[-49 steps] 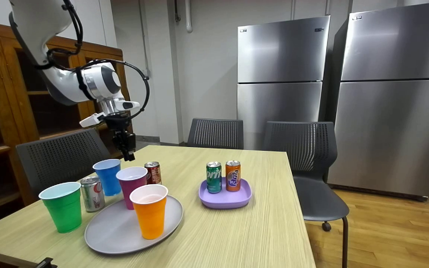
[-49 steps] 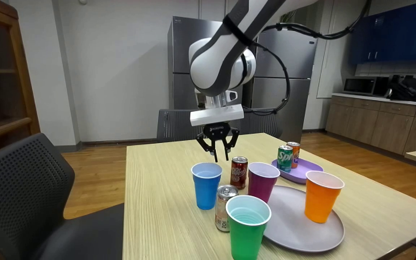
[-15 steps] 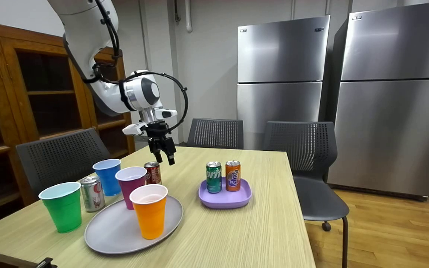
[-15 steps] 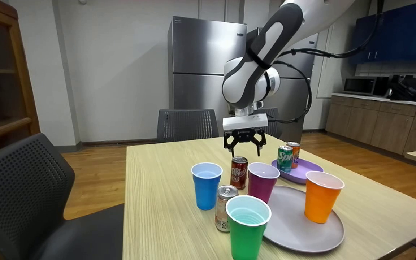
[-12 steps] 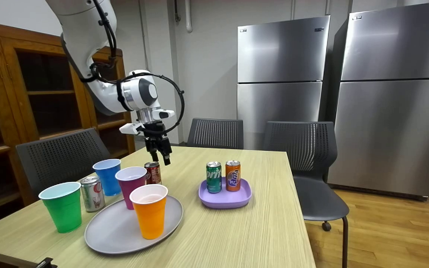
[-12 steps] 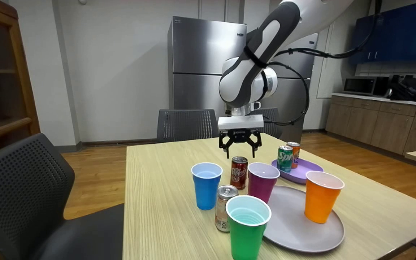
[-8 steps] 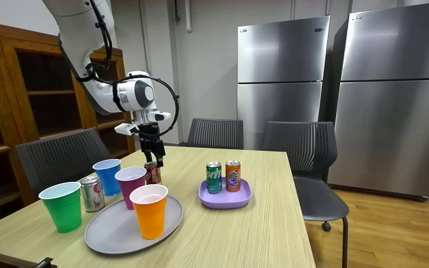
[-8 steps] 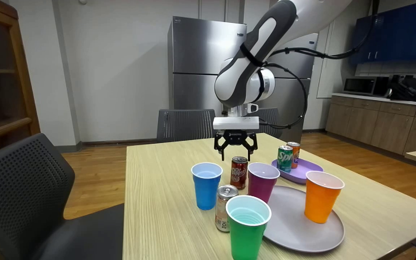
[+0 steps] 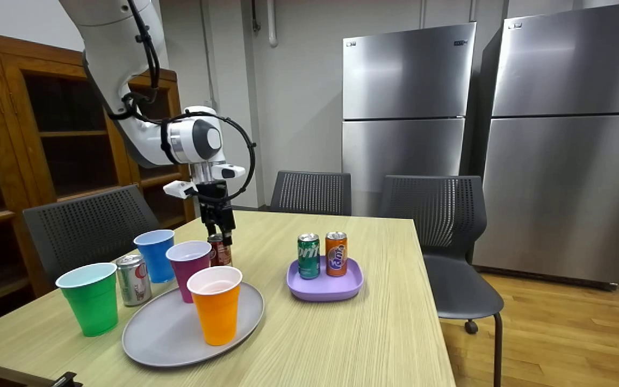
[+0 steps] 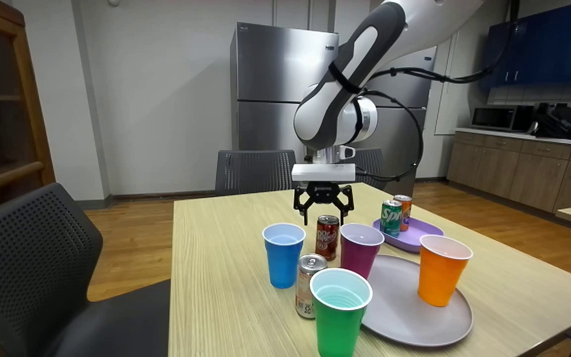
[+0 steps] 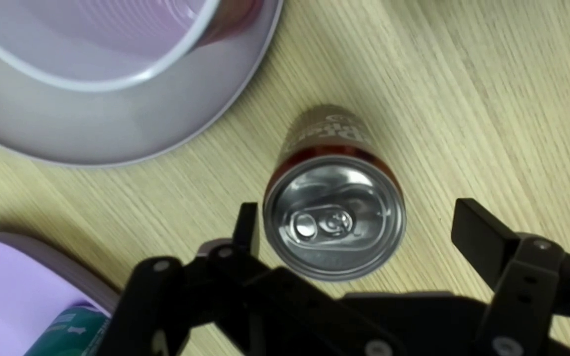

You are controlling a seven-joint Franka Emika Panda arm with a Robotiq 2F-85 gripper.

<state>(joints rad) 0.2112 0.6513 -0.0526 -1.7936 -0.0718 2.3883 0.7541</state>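
Dark red cylindrical metal Dr Pepper can (image 11: 334,222) stood upright on the pale wood-grain table (image 10: 226,267), at the centre of the wrist view. Your black two-finger gripper (image 10: 324,222) was spread wide about its top and held nothing. Alignment was uneven: the finger at the left of the wrist view sat just beside the can's rim, the one at the right well apart. Contact at the nearer finger could not be confirmed.

Cautions: Closing from this offset risked dragging or tipping the can, since one finger would have loaded it first. The fingertips appeared to reach only its upper part, so a grip there could have slipped. Drift toward the upper left of the wrist view risked upsetting the purple plastic cup with a white rim (image 11: 102,44) on the round grey plate (image 11: 92,128); drift toward the lower left, striking the lilac plastic tray (image 11: 8,287) or the green metal Sprite can (image 11: 74,331) on it.

Clearances: Your widest margin lay at the right of the wrist view, where tabletop extended past the farther finger. In an exterior view, the table's side edge ran down the left of the frame, beyond the blue plastic cup (image 10: 283,255), with a dark grey perforated-back chair (image 10: 28,248) outside it.
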